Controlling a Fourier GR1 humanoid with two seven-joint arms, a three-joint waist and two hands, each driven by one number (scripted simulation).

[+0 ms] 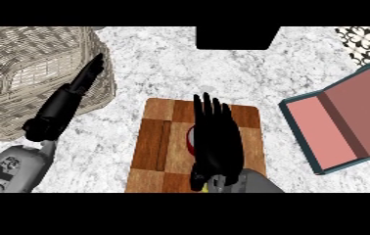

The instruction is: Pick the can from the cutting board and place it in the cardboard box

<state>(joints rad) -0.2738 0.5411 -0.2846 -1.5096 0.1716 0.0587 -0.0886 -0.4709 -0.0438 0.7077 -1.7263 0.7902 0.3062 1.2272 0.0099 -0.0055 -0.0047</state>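
The can (pixel 192 140) stands on the cutting board (pixel 155 131), near the board's middle. Only a thin red and white sliver of it shows, at the left edge of the right hand (pixel 215 141). That hand lies right over the can, coming in from the lower edge, its fingers straight and close together, pointing toward the far side of the table (pixel 159 67). They are not curled round the can, and whether the palm touches it cannot be told, since the hand hides the gap.

The wooden cutting board lies on the speckled grey table in the middle of the view, with a long dark groove (pixel 163 146) to the left of the can.

The box (pixel 325 126) lies well to the right of the board, apart from it, tilted in the view. It has a pinkish red inside and a dark rim, and its right part runs out of the picture.

The left hand (pixel 69 94) shows at the left, over the front corner of a wicker basket (pixel 36 58), its fingers straight and together, holding nothing.

A black block (pixel 237 37) sits at the far edge of the table, and a black and white patterned thing (pixel 356 43) shows in the far right corner
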